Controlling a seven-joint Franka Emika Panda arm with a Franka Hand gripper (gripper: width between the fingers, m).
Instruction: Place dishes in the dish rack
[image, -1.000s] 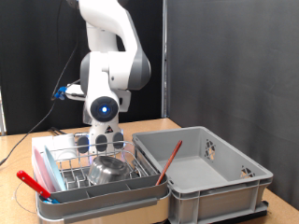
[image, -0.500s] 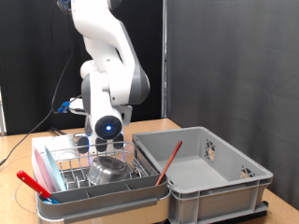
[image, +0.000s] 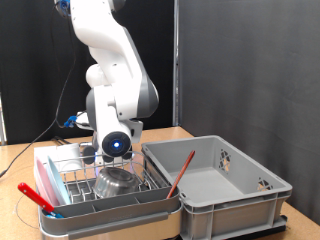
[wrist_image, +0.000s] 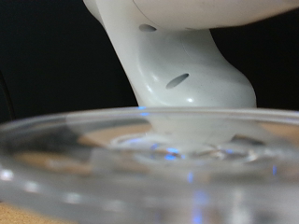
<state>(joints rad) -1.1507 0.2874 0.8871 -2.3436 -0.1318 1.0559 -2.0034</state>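
Exterior view first: the white arm bends low over the dish rack (image: 100, 190), a wire grid on a pale tray at the exterior view's left, sitting on the wooden surface (image: 20, 160). The gripper (image: 117, 160) is down at the back of the rack, hidden mostly behind the wrist with its blue light, so I cannot tell whether the fingers are spread or closed, nor whether they grip anything. A steel bowl (image: 117, 181) already lies inside the rack, just in front of the wrist. A red-handled utensil (image: 35, 197) rests in the front trough. To the exterior view's right, touching the rack, stands a grey crate (image: 220, 185) with a thin red stick (image: 181, 171) leaning beside it in the rack's front trough; no dishes show in the crate.

Wrist view: a clear glass rim (wrist_image: 140, 140) fills the lower frame, very close and blurred, with the white arm body beyond it. The fingers do not show here.

Judging progress: the bowl is placed, and a glass piece sits right at the hand, either held or just set down; which cannot be told.
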